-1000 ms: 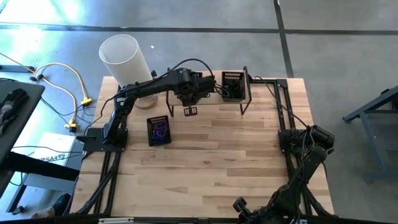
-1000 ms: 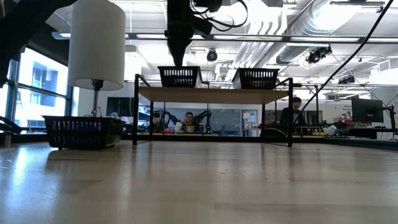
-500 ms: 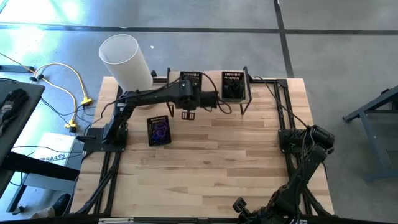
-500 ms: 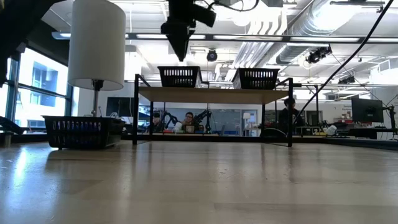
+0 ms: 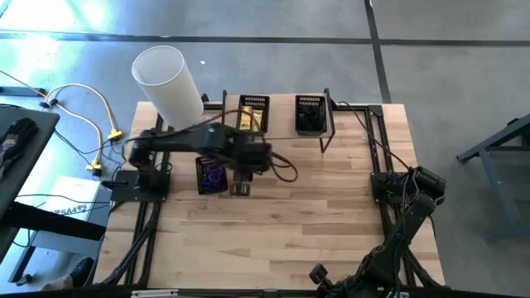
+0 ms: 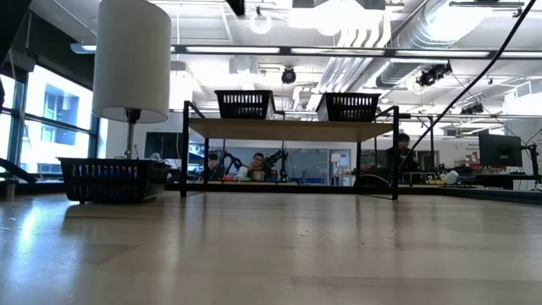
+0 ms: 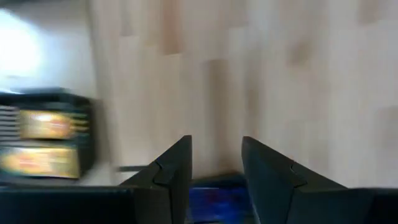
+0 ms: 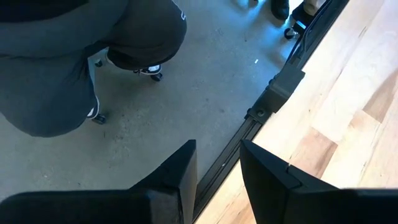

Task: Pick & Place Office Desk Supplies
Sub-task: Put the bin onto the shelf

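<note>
My left gripper (image 5: 240,189) hangs open and empty above the table, just right of a black mesh tray (image 5: 210,175) holding purple and blue band loops (image 5: 213,172). In the left wrist view its fingers (image 7: 176,177) stand apart with bare wood and a bit of blue (image 7: 214,202) between them. A raised shelf (image 5: 281,132) at the far edge carries two mesh trays: the left one (image 5: 253,113) with yellow pieces (image 7: 43,143), the right one (image 5: 310,114) with black blocks. My right gripper (image 8: 217,168) waits open at the table's near right edge.
A tall white cylinder lamp (image 5: 170,79) stands at the far left corner. The shelf's black legs (image 6: 185,148) stand on the table. Bare wood (image 5: 306,215) spreads across the middle and right. A seated person in dark clothes (image 8: 74,56) is beside the near right edge.
My left gripper has swung away from above the shelf's left tray toward the table's near edge and a little left, rising nearly out of the low view's top. It now hangs beside the tray of band loops. The yellow pieces in the shelf tray have come into view.
</note>
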`<act>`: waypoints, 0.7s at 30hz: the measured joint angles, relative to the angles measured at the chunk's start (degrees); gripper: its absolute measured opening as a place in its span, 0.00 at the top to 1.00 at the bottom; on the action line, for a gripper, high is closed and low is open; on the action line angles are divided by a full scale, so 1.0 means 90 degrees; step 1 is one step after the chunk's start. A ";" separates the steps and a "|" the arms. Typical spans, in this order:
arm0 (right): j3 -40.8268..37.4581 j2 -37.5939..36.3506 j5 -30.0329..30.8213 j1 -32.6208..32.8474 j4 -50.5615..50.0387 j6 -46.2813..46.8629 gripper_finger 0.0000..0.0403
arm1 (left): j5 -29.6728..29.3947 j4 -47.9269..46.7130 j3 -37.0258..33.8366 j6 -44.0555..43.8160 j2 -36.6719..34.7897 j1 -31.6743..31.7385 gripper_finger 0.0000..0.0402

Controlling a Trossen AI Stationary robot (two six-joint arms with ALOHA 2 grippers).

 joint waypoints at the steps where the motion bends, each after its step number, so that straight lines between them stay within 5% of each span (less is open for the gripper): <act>1: 0.0000 0.0000 -0.0004 0.0000 0.0005 0.0000 0.73 | 0.0324 -0.0004 0.0000 -0.0224 -0.0125 -0.0024 0.67; 8: 0.0000 0.0020 -0.0017 0.0002 0.0091 -0.0005 0.73 | 0.0666 0.0006 -0.0719 -0.1205 -0.0840 -0.0249 0.67; 15: -0.0002 0.0109 -0.0264 0.0008 0.0359 -0.0049 0.73 | 0.0586 0.0111 -0.3099 -0.1675 -0.1491 -0.0751 0.67; 21: -0.0002 0.0109 -0.0328 -0.0013 0.0548 -0.0156 0.73 | 0.0543 0.1511 -0.5220 -0.1797 -0.2212 -0.1216 0.67</act>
